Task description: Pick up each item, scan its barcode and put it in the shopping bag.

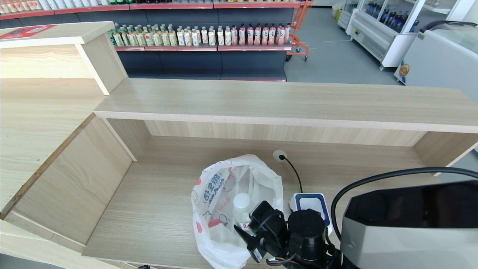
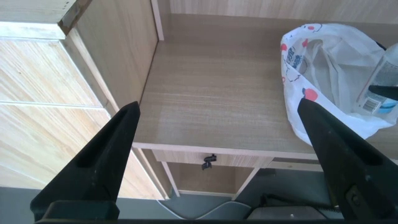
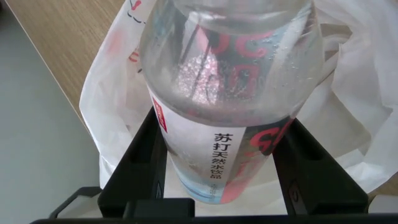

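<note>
Item 1. My left pincer (image 2: 217, 106): jaws spread wide and holding nothing, hanging off the near left edge of the tabletop (image 2: 211, 93), well apart from the work.

Item 2. My right pincer (image 3: 227, 165): clamped on the labelled lower body of a clear bottle (image 3: 230, 93).

Item 3. The bottle, seen from the head: white cap uppermost and long axis near upright. It sits inside the open mouth of the shopping bag (image 1: 209, 194), directly over the bag's hollow. I judge the release is a short drop straight down, and the right arm is the nearer one by far.

Item 4. Scanner (image 1: 310, 204): just beside the bag on its right, with a cable (image 1: 295, 173) running back.

Item 5. Drink shelves (image 1: 201, 37): far behind.
</note>
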Robot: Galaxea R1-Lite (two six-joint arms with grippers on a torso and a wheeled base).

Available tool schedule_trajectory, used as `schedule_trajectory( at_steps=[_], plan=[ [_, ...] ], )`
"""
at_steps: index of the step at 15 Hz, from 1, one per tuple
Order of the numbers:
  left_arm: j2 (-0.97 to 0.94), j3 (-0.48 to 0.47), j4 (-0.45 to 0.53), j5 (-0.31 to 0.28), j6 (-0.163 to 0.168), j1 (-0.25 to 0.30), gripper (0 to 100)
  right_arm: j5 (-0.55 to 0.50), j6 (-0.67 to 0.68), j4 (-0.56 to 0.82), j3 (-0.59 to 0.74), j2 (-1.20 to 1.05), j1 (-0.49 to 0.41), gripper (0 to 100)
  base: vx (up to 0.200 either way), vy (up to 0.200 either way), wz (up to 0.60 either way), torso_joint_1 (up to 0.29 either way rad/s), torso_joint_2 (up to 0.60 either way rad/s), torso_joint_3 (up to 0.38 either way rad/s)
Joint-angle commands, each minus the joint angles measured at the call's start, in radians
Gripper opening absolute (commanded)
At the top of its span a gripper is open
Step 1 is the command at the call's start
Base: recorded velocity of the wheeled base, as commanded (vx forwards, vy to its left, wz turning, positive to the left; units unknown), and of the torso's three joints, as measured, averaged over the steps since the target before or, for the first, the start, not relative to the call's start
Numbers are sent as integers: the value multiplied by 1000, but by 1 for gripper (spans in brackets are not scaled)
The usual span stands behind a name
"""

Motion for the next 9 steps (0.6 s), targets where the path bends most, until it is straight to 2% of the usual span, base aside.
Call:
schedule_trajectory(
  at_steps=[1,2,3,9],
  plan=[
    [2,0,0,0,0,0,100,0,-1,-1,-1,2,1,0,0,0,0,0,0,0],
    [2,0,0,0,0,0,100,0,-1,-1,-1,3,1,0,0,0,0,0,0,0],
    [2,0,0,0,0,0,100,0,-1,-1,1,3,1,100,0,0,0,0,0,0],
    [2,0,0,0,0,0,100,0,-1,-1,5,-20,4,100,0,0,0,0,0,0]
  ],
)
